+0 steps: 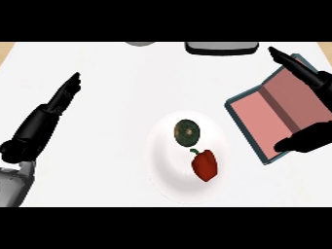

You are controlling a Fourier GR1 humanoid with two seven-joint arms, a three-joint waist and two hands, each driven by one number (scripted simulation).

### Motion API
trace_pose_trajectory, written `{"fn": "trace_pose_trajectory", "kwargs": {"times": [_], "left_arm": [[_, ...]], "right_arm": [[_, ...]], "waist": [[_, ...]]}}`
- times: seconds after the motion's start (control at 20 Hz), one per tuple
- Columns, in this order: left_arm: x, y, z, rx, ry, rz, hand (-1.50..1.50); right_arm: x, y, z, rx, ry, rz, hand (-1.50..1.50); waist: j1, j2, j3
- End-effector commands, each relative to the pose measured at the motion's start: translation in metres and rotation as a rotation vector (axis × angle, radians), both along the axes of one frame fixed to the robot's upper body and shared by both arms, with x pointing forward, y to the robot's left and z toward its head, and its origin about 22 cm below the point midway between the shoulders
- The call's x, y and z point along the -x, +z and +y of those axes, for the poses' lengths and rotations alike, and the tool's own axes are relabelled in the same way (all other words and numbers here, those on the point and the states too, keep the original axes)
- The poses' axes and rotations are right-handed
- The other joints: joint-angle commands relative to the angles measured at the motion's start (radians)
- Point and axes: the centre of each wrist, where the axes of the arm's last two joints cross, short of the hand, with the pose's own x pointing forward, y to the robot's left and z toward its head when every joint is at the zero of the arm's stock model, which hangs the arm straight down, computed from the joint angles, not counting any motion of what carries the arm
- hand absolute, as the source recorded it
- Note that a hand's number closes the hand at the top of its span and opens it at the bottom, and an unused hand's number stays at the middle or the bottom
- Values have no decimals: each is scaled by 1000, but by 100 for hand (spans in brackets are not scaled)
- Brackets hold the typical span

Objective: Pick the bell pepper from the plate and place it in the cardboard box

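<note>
Head view: green vegetable (187, 132) beside bell pepper (205, 164).

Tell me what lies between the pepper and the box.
Head view: only the white plate's rim and a strip of bare counter lie between the pepper and the box.

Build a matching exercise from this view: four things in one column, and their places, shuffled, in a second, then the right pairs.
Things:
1. pepper
2. box
3. left hand
4. round green thing

Places:
A. over the bare counter at the view's left, fingers straight
B. on the plate, nearer the lower edge of the view
C. on the counter right of the plate, under the right hand
D. on the plate, farther from the robot

Pairs: 1-B, 2-C, 3-A, 4-D
</note>
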Motion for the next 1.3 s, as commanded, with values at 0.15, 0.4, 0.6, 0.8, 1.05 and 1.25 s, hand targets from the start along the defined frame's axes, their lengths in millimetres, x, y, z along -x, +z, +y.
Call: {"fn": "trace_pose_trajectory", "kwargs": {"times": [0.15, 0.4, 0.6, 0.8, 1.05, 1.25], "left_arm": [[-3, 1, -3, -4, -25, -17, 0], [-7, 3, -10, -17, -26, -3, 0], [-1, -2, 10, -15, -42, -11, 0], [-16, 1, -6, 9, -19, -9, 0], [-1, 2, -3, 14, -20, 16, 0], [-10, -9, -9, 2, -14, -18, 0]], "right_arm": [[5, 33, 18, 345, 114, 3, -150], [22, 40, 66, 633, 218, 43, -150], [35, 43, 103, 750, 254, 79, -150], [54, 43, 138, 863, 198, 61, -150], [75, 23, 173, 940, 197, 140, -150], [70, 16, 190, 955, 171, 199, -150]], "waist": [[10, -3, -2], [10, -6, -3], [15, -5, -3], [4, -4, -2], [10, -6, -1], [7, -3, -1]]}}
